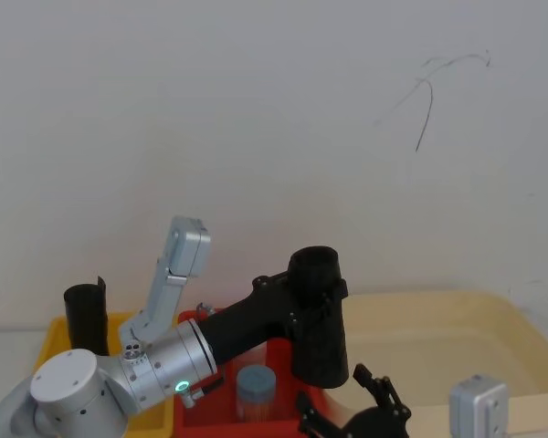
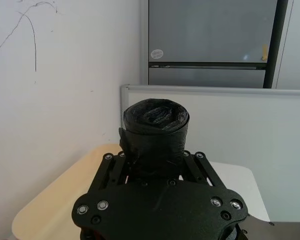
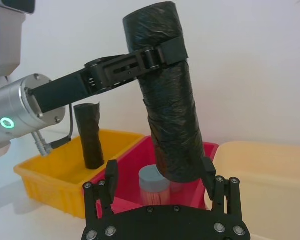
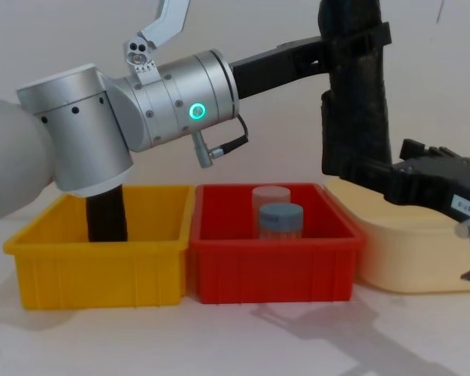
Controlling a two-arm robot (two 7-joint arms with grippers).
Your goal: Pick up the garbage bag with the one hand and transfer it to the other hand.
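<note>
One garbage bag (image 4: pixel 352 102), chest view crops top.

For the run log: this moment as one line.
left gripper: shut on garbage bag, held aloft | right gripper: open around its lower end

Red rectangular plastic bin (image 4: pixel 270 270) sits on the white surface (image 4: pixel 219 337). Inside it stands a short clear container with a blue-grey lid (image 4: pixel 280 218), with a pale translucent container (image 4: pixel 271 194) just behind. Yellow rectangular plastic bin (image 4: pixel 94 270) sits against the red bin's left side, with a slim black plastic roll (image 4: pixel 107 215) upright in it. Cream rounded plastic tub (image 4: pixel 407 262) is just right of the red bin. Thin dark scribble (image 1: pixel 429 100) marks the white wall above the cream tub.
</note>
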